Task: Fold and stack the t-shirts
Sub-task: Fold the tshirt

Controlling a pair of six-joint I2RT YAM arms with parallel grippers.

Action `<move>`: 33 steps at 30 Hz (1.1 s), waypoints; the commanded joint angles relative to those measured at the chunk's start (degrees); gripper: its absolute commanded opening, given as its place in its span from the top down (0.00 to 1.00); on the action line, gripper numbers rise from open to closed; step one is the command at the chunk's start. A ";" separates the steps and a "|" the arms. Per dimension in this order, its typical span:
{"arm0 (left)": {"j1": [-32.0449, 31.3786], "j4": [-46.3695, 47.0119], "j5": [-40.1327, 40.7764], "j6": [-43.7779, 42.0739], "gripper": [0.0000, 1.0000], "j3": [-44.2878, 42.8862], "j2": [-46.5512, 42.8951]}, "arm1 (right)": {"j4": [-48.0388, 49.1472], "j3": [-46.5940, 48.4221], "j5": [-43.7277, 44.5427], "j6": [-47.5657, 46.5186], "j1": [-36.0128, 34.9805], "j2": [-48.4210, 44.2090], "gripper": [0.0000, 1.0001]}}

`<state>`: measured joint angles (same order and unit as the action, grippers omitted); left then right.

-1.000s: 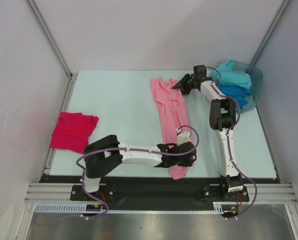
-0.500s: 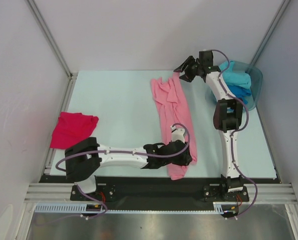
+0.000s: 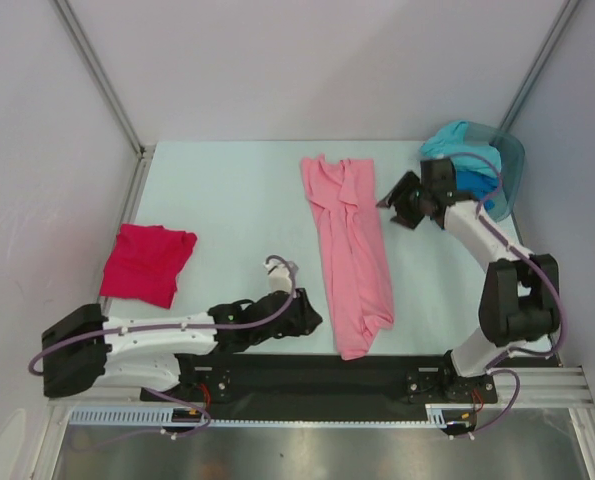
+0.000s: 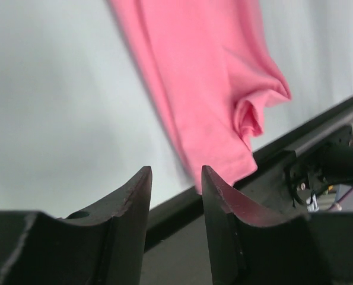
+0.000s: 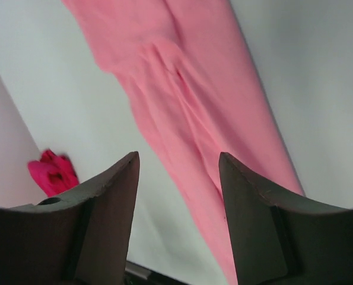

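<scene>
The light pink t-shirt (image 3: 349, 250) lies folded into a long narrow strip down the middle of the table, its near end bunched; it also shows in the left wrist view (image 4: 206, 89) and the right wrist view (image 5: 182, 89). The crimson t-shirt (image 3: 147, 262) lies crumpled at the left edge and shows small in the right wrist view (image 5: 53, 172). The turquoise t-shirt (image 3: 462, 145) and blue t-shirt (image 3: 474, 182) sit in the tub. My left gripper (image 3: 309, 316) (image 4: 176, 172) is open and empty, left of the pink strip's near end. My right gripper (image 3: 395, 205) (image 5: 177, 157) is open and empty, right of the strip's far part.
The teal plastic tub (image 3: 509, 165) stands at the back right corner, close behind my right wrist. A black rail (image 3: 307, 368) runs along the table's near edge, just below the pink shirt's hem. Grey walls enclose the table on three sides.
My left gripper has let go of the pink shirt's near end and drawn back left. My right gripper has left the shirt's far end and come nearer, beside the tub.
</scene>
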<state>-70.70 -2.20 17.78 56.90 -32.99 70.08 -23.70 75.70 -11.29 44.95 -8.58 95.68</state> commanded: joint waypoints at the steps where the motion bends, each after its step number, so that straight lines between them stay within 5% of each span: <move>1: 4.58 3.85 1.82 3.21 0.55 5.82 -6.09 | 7.08 -14.76 2.94 2.16 -1.44 -6.62 0.39; 9: 10.14 10.53 -2.31 0.40 0.55 7.77 -4.53 | 4.81 -37.01 6.10 3.48 -6.18 -29.38 0.40; 19: 10.40 16.17 -6.44 1.01 0.56 6.27 4.79 | -7.39 -41.33 7.15 5.05 -12.68 -41.97 0.40; 33: 11.19 23.38 -11.36 0.31 0.57 5.93 10.51 | -14.18 -52.50 15.41 23.60 -32.19 -54.64 0.40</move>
<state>-59.90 17.78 7.81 57.93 -25.30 79.99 -36.53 23.92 0.38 62.26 -37.17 41.25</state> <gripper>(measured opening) 0.431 0.606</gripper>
